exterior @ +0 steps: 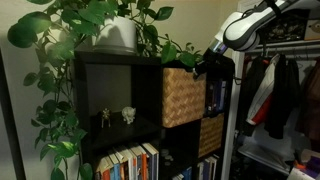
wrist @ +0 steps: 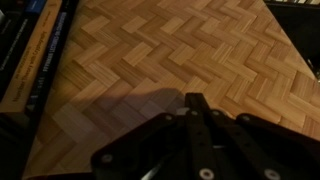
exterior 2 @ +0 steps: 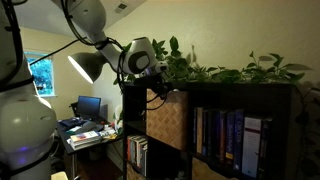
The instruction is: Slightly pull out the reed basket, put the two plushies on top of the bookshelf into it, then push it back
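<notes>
Gripper [wrist: 195, 100] was closed tight, holding nothing, at the front of the reed basket [wrist: 170, 50]. Basket was light tan, checker-woven, cube-shaped — it sat in an upper cubby of the black bookshelf [exterior: 112, 58].

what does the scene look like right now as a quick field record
reed basket: in an upper cubby of the bookshelf
end effector: fingers together, close to the basket's woven face; contact unclear
plushies: not visible in any view
shelf top: leafy plant
next cubby: two pale figurines
lower cubbies: books, smaller darker basket
</notes>
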